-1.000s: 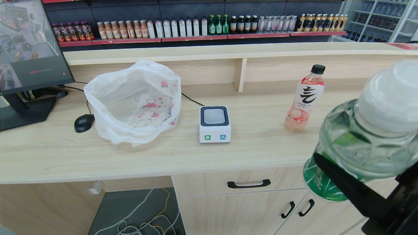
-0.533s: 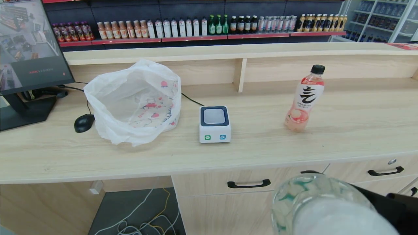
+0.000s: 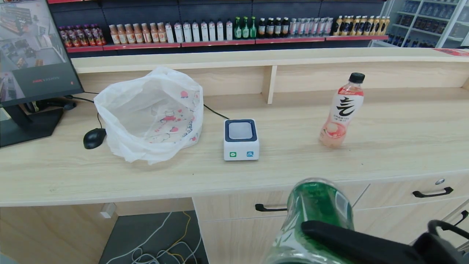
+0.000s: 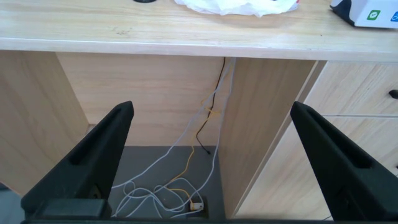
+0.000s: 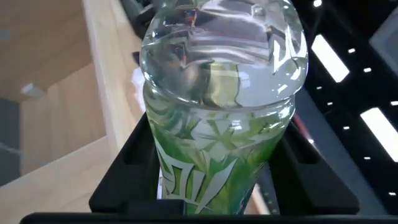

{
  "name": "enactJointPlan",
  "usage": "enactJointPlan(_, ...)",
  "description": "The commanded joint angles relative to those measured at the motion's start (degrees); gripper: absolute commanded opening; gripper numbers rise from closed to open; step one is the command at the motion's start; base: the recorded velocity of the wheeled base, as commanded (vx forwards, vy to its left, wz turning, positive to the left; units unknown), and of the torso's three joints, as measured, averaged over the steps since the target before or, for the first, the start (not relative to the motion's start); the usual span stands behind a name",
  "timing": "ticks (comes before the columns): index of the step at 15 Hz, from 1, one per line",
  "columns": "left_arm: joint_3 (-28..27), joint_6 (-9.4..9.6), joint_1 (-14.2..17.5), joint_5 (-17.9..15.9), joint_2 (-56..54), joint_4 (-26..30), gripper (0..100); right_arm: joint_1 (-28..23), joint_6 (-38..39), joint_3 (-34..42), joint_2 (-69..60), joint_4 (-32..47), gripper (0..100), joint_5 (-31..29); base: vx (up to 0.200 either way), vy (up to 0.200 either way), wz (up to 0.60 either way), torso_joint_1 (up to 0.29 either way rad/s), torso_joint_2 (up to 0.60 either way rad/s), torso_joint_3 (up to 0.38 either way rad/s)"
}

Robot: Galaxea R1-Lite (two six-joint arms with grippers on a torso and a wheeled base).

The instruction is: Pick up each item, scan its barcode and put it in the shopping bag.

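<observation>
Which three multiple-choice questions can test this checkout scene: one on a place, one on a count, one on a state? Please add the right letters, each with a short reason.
1. Where is the scanner?
A) inside the shopping bag
B) between the shopping bag and the pink bottle
C) right of the pink bottle

2. How many bottles stand on the counter?
A) one
B) two
C) three

3. What is the state of the right claw?
A) open and empty
B) shut on the shopping bag
C) shut on the green bottle

Key: B, the bag is on its left and the pink bottle on its right; A, the pink bottle is the one standing there; C, its fingers clamp the green bottle's sides.
</observation>
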Motion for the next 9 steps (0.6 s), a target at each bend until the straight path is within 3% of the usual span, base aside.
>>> enactJointPlan(1,0.0,0.02,-0.1,0.0,0.0,0.0,100,-0.1,-3.4,3.0,1.0,-4.5,0,0.3,0.000,0.000,0.00,0.000,0.00,0.000)
enactJointPlan(9,0.0,0.02,0.0,0.0,0.0,0.0,100,-0.1,-15.1,1.5,1.8,-5.4,0,0.3,0.000,0.000,0.00,0.000,0.00,0.000)
